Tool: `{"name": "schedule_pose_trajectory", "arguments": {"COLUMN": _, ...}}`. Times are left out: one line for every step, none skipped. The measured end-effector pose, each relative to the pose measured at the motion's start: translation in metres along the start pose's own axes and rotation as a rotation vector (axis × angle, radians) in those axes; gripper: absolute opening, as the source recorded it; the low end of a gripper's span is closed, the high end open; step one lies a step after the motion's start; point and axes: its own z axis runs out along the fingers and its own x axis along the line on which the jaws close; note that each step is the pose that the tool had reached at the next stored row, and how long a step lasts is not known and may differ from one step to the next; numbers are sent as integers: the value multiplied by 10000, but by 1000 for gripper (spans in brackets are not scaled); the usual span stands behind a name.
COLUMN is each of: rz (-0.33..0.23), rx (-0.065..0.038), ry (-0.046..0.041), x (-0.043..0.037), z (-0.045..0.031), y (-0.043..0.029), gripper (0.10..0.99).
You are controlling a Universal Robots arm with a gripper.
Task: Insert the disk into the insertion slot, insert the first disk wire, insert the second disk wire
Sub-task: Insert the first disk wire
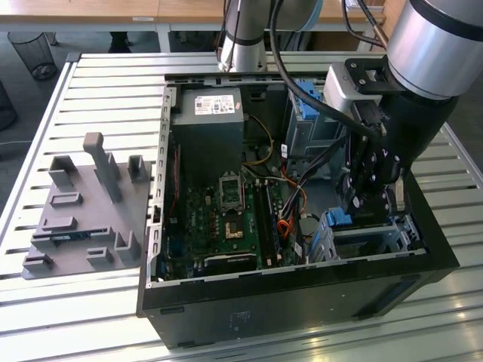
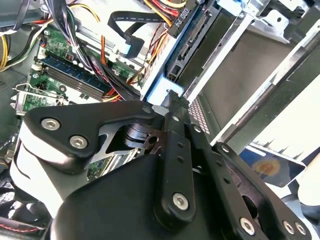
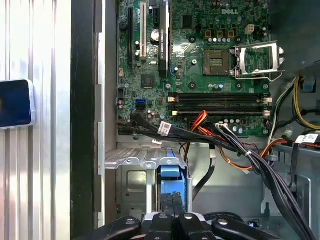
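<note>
The disk (image 2: 194,42) lies in the open computer case, dark with a connector on its edge and a bright blue caddy (image 3: 170,172) around it. It rests in the insertion slot (image 3: 132,162), a low silver sheet-metal bay with a perforated wall (image 2: 201,114) at the case's front corner on the exterior view's right. My gripper (image 2: 172,102) hangs down into that corner (image 1: 361,202). Its fingers (image 3: 172,205) are shut together with their tips against the blue caddy's end. A loose black flat wire with a blue plug (image 2: 131,47) hangs nearby, and a black connector (image 2: 180,20) lies by the disk.
The motherboard (image 1: 226,215) fills the case floor, with the grey power supply (image 1: 207,121) behind it. A taller grey cage with a blue tab (image 1: 308,102) stands at the back. Black and orange cables (image 3: 210,137) cross beside the bay. A grey fixture plate (image 1: 83,204) sits on the slatted table.
</note>
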Motion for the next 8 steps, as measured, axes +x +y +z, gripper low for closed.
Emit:
{"name": "schedule_pose_trajectory", "arguments": {"rz": 0, "rx": 1, "ry": -4, "x": -5, "z": -1, "y": 0, "gripper": 106}}
{"name": "schedule_pose_trajectory", "arguments": {"rz": 0, "rx": 1, "ry": -9, "x": -12, "z": -1, "y": 0, "gripper": 106}}
{"name": "schedule_pose_trajectory", "arguments": {"rz": -1, "rx": 0, "ry": -12, "x": -19, "z": -1, "y": -2, "gripper": 106}}
{"name": "schedule_pose_trajectory", "arguments": {"rz": -2, "rx": 1, "ry": -17, "x": -27, "z": 0, "y": -10, "gripper": 106}}
{"name": "schedule_pose_trajectory", "arguments": {"rz": -3, "rx": 0, "ry": -23, "x": -36, "z": 0, "y": -24, "gripper": 106}}
{"name": "schedule_pose_trajectory", "arguments": {"rz": -4, "rx": 0, "ry": -29, "x": -44, "z": 0, "y": -42, "gripper": 106}}
{"name": "schedule_pose_trajectory", "arguments": {"rz": -3, "rx": 0, "ry": -37, "x": -51, "z": 1, "y": -62, "gripper": 106}}
{"name": "schedule_pose_trajectory", "arguments": {"rz": -4, "rx": 0, "ry": -43, "x": -58, "z": 1, "y": -81, "gripper": 106}}
